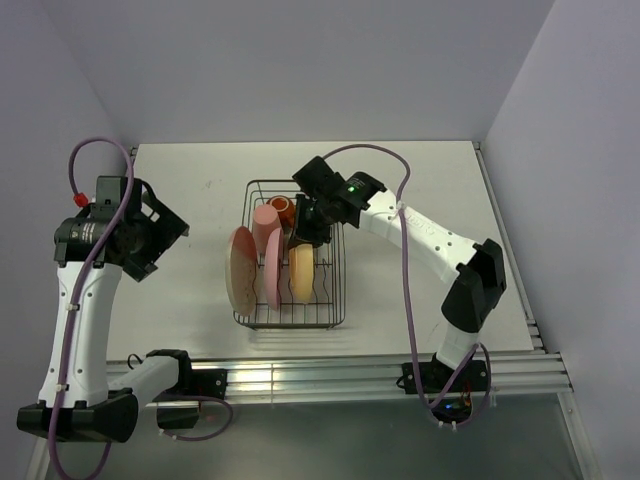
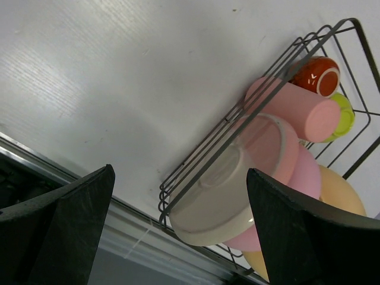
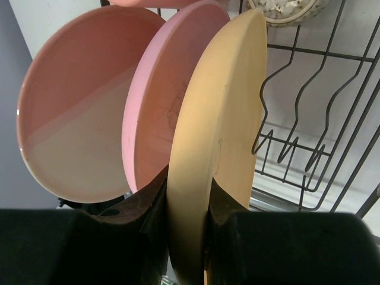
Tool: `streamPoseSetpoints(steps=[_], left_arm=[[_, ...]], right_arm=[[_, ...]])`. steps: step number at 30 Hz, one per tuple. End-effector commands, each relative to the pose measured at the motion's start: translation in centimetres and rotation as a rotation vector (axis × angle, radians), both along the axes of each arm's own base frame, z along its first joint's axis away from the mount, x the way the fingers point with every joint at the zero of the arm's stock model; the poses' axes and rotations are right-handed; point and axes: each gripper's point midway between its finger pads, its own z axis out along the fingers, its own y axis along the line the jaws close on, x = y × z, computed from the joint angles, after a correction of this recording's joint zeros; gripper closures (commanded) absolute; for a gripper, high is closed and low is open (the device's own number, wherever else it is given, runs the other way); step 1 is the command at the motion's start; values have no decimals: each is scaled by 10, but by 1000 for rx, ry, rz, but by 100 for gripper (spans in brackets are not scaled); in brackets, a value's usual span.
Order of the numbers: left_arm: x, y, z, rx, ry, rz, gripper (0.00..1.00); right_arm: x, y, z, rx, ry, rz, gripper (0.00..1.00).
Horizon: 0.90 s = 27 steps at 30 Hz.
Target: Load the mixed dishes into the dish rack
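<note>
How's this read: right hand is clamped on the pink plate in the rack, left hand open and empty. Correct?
No: the right hand is clamped on the yellow-orange plate in the rack, not the pink plate beside it, per the right wrist view. The left hand is open and empty, yes.

Left arm: upright at the left side, wrist high.
Left gripper: jaws wide apart, holding nothing.
Right arm: stretched leftward, wrist tipped down.
Right gripper: pinching the yellow plate by its rim.
</note>
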Motion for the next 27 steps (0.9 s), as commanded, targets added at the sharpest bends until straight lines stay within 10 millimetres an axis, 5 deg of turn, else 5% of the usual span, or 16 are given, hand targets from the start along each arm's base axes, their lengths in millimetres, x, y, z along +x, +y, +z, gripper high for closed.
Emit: streamPoseSetpoints(steps=[1, 8, 12, 27], left_arm=[[-13, 6, -1, 16, -5, 40, 1], [-21, 10, -10, 29, 24, 54, 1], [-23, 10, -13, 29, 27, 63, 1], [-16, 8, -25, 27, 57, 46, 1]], right_arm=[[2, 6, 13, 5, -46, 25, 88], [-4, 15, 10, -3, -40, 66, 61], [-5, 14, 12, -8, -56, 69, 37], [-2, -2, 39, -5, -156, 53, 33]])
